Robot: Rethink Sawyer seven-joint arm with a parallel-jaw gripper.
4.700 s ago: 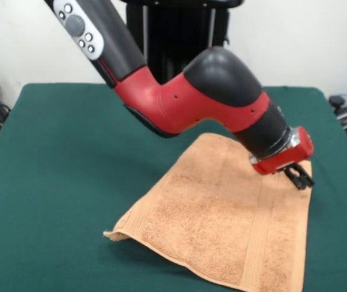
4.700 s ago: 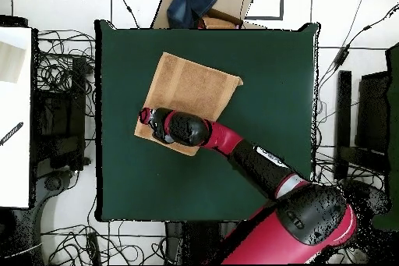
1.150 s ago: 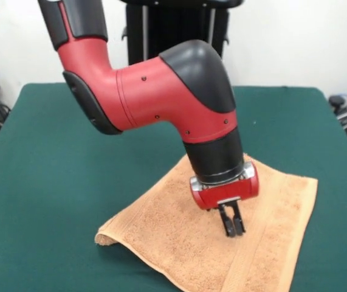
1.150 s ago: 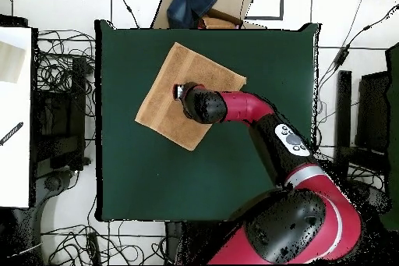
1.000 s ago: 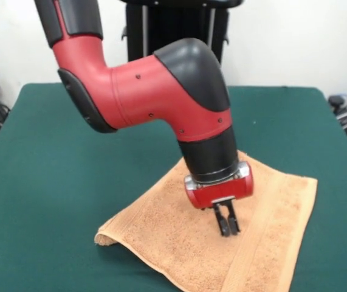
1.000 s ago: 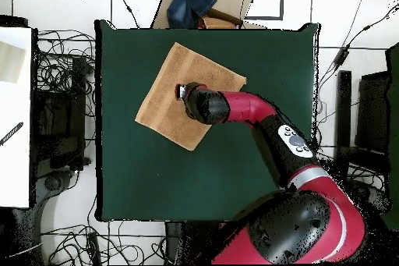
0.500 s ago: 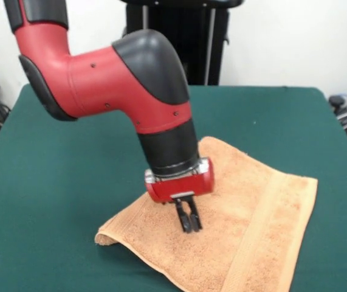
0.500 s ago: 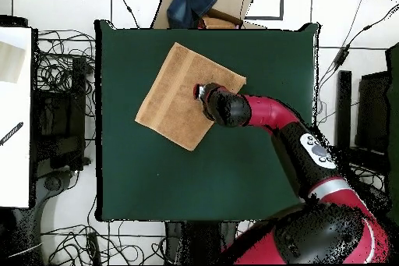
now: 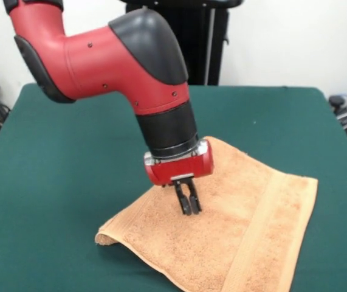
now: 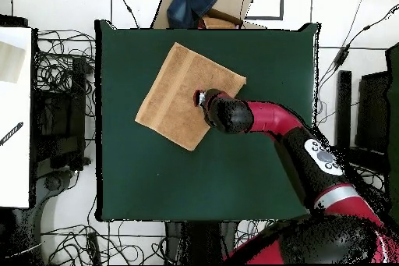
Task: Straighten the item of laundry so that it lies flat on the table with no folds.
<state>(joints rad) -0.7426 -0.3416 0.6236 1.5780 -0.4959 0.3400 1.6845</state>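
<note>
The item of laundry, a peach-orange towel (image 9: 246, 231), lies spread on the green table (image 9: 70, 158), slanted to its edges. A woven band runs near its right end. Its front-left corner (image 9: 104, 236) is lifted and curled, casting a shadow. My gripper (image 9: 191, 208) points down at a slant over the towel's left half, tips close above the cloth, shut with nothing visibly between the fingers. In the overhead view the towel (image 10: 175, 95) sits on the upper left of the table (image 10: 234, 177), and the gripper (image 10: 199, 97) is over its right part.
A cardboard box with a blue cloth (image 10: 204, 1) stands beyond the table's top edge in the overhead view. Cables (image 10: 62, 68) lie round the table. A white surface (image 10: 14, 107) is at the far left.
The arm has swept across the towel from its banded right end to its left half in the front view. Over the last half second the gripper rose slightly. The towel lies no flatter than at first.
</note>
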